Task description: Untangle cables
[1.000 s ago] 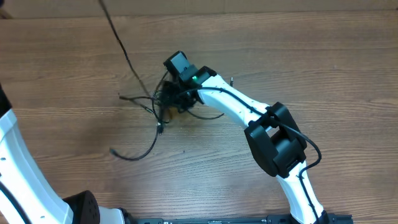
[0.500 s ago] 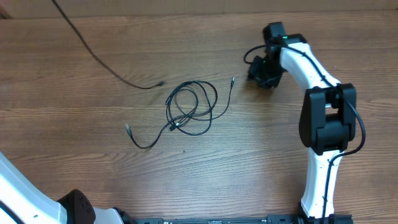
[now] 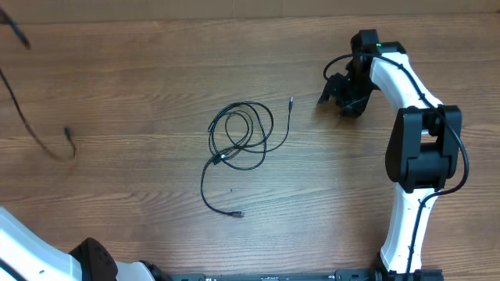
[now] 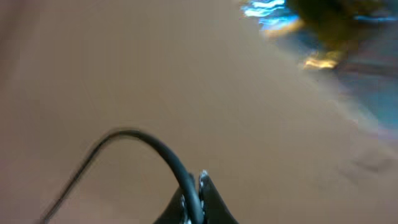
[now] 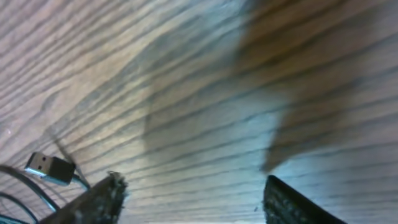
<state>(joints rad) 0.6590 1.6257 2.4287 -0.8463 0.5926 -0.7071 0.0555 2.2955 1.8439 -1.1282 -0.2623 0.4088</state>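
Right gripper [image 3: 337,94]: fingers spread with nothing between them. It has drawn back from the tangle it was working a second ago and now sits well off to one side. Looped cable [image 3: 241,136]: lies on the table to this gripper's left, well apart from it, in slack coils with a few crossings remaining. One plug end [image 3: 291,100] is on the side nearest the gripper. The other tail [image 3: 234,211] has swung round toward the robot's base in the last half second. Left gripper [image 4: 194,202]: fingers pressed together on a second cable [image 4: 149,140], which arches away from the tips. The wrist picture is blurred. Seen from overhead, this cable hangs at the far left edge, wholly apart from the coils, having been dragged further out than before. Judgement: the two cords are effectively separated; what remains is probably to lay the carried one down and perhaps open the coils. Surface: brown wood-grain table [image 3: 141,70], matte. Room: only a plain tan strip beyond the tabletop shows overhead. A blurred bluish glare [image 4: 273,12] in the left wrist view cannot be identified.
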